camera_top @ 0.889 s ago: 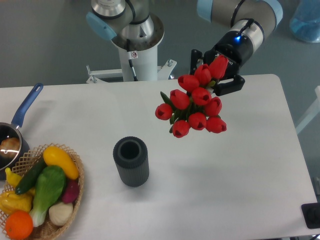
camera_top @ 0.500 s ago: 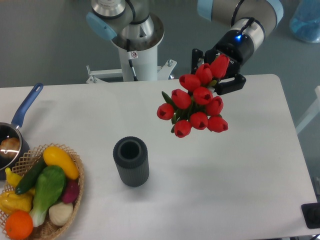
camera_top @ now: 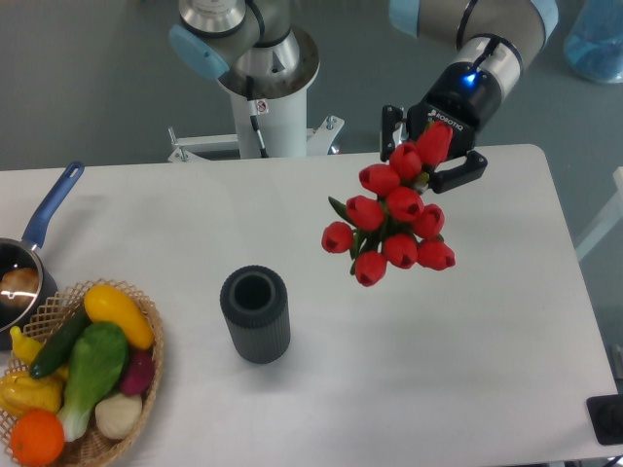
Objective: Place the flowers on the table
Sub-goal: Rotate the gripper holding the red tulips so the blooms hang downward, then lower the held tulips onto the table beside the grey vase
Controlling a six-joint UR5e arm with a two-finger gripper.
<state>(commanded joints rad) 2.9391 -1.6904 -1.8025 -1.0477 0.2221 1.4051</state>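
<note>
Holding the flowers (camera_top: 393,222) by their stems, the gripper (camera_top: 431,161) has its fingers (camera_top: 460,175) closed narrow around the bunch, so the red buds fan out toward the camera and hide most of the stalks. The bunch hangs in the air above the right half of the bench (camera_top: 487,321), apart from its surface and well to the right of the dark ribbed vase (camera_top: 255,313), which stands empty and upright. That side looks a sensible place to lay the tulips, since the wicker basket (camera_top: 83,379) of vegetables and the blue-handled pan (camera_top: 29,263) crowd the left edge. Judging by the height, lowering is not yet done.
</note>
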